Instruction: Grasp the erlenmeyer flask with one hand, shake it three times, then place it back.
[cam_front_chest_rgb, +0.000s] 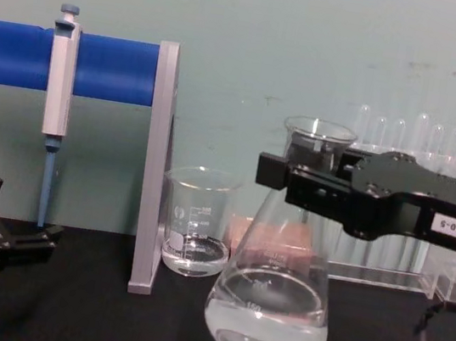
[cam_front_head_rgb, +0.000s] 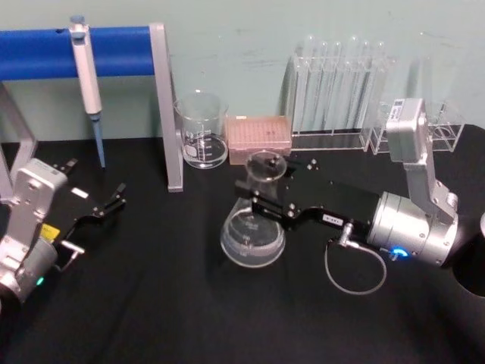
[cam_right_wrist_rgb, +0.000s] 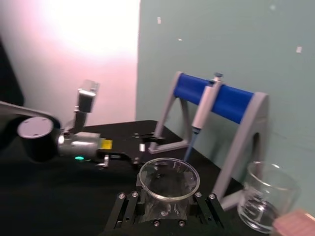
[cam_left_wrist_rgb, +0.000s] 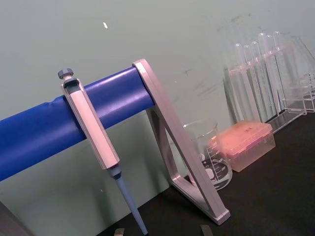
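Just in front of the beaker (cam_front_head_rgb: 202, 133), and a little to its right, the erlenmeyer flask (cam_front_head_rgb: 252, 227) sits in the grip of the right hand (cam_front_head_rgb: 265, 189). The jaws are closed narrowly around the neck, just under the flared rim, one on each side. So the grasp looks made. Whether any of the three shakes is done cannot be read from this moment, and setting the flask back and letting go are not yet done.

From the chest camera the flask (cam_front_chest_rgb: 267, 313) leans slightly, its neck tipped away from the beaker (cam_front_chest_rgb: 196, 226) while the wide base stays nearer to it. The base hangs clear of the black counter (cam_front_head_rgb: 151, 303). That lean suggests, as a judgement, that the flask is being carried, not standing free.

The flask is clear glass and conical, with a wide round base, a narrow neck and faint white marks low on the wall. A shallow layer of clear liquid lies in the bottom, well below the neck, so spilling seems unlikely. It stands taller than the beaker. The right wrist camera looks into its open round mouth (cam_right_wrist_rgb: 169, 179).

Well to the beaker's left and nearer the robot, the left hand (cam_front_head_rgb: 110, 201) is parked low over the counter, its jaws spread and holding nothing.
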Tool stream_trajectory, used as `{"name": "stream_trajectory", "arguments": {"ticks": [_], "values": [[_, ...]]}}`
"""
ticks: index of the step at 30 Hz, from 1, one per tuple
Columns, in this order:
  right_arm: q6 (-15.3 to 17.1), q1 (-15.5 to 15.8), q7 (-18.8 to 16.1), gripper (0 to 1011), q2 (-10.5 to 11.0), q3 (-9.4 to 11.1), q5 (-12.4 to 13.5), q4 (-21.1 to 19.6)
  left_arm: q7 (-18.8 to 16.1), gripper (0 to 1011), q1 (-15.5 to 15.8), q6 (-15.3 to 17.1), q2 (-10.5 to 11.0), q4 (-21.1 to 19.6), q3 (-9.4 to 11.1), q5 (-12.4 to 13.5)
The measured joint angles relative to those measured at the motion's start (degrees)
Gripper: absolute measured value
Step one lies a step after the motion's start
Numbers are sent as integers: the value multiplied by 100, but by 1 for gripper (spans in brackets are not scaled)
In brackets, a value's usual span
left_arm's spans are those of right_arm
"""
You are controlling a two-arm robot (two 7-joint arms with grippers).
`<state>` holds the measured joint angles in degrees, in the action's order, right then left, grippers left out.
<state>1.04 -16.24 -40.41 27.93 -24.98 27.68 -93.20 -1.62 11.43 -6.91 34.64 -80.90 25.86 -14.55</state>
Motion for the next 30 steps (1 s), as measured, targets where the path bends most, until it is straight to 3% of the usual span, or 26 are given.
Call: {"name": "stream_trajectory", "arguments": {"ticks": [15, 30], "values": [[-187, -166, -718, 451, 340, -314, 371, 32, 0, 1001, 0, 0, 0, 0, 0, 0], [-351, -292, -915, 451, 520, -539, 566, 64, 0, 1001, 0, 0, 0, 0, 0, 0]]}}
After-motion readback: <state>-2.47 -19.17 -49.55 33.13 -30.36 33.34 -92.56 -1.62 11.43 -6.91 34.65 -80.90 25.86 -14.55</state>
